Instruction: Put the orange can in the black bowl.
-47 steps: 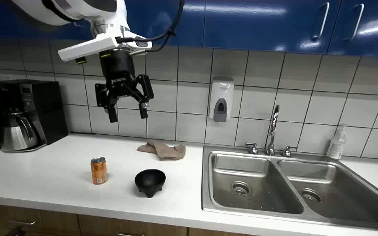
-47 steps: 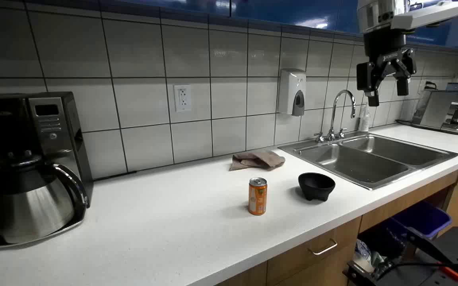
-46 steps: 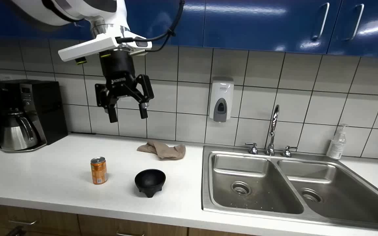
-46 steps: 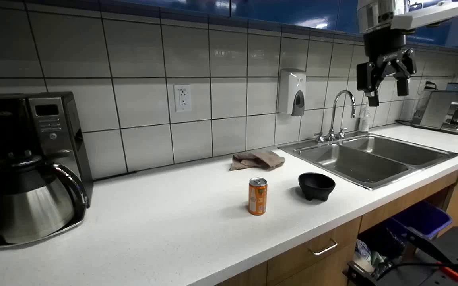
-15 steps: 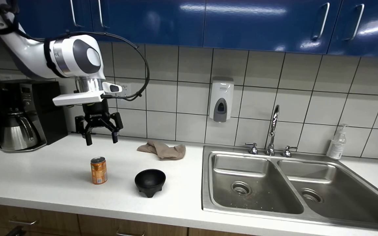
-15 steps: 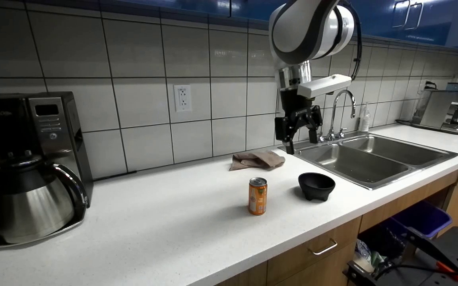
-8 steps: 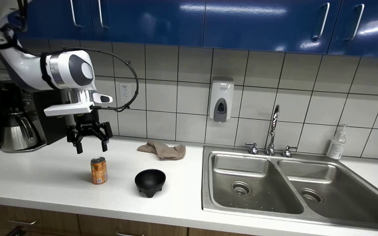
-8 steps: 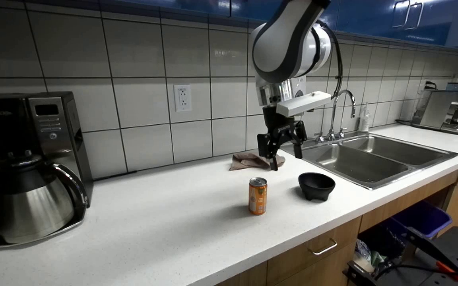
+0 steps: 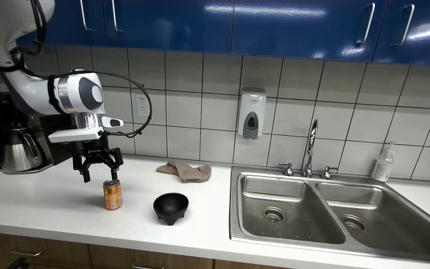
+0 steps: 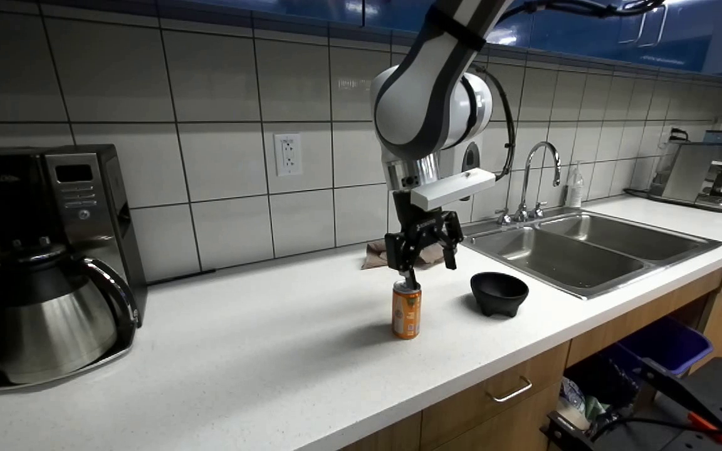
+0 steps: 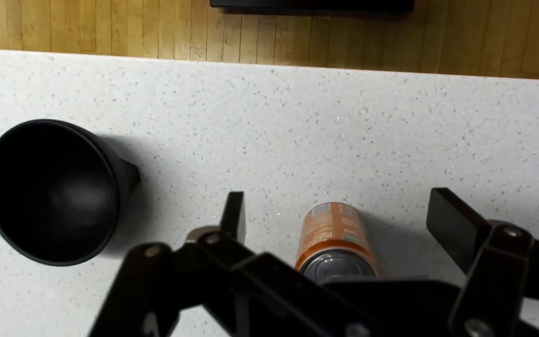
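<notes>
Hovering Robotiq gripper (image 9: 100, 178): I hold it just over the orange can (image 11: 336, 234), its two fingers (image 11: 456, 224) spread wide apart. In my wrist view the can shows in the gap between them, part of its silvery lid hidden by the gripper; in both exterior views one fingertip overlaps that lid. Whether it touches, I cannot tell.
Orange can: upright on the speckled white countertop (image 10: 261, 351), lid up.
Footed black bowl (image 10: 497, 303): near the can and apart from it, standing on the same countertop with its mouth up.
Brown cloth (image 10: 375, 257): crumpled, on the wall side of the can; the gripper covers part of it in an exterior view.
Double-basin steel sink (image 9: 289, 220): farther from the can than the bowl is, on that same side.
Drip coffee maker (image 10: 85, 225) with steel carafe (image 10: 54, 338): well apart from the can, on the side opposite the bowl.
</notes>
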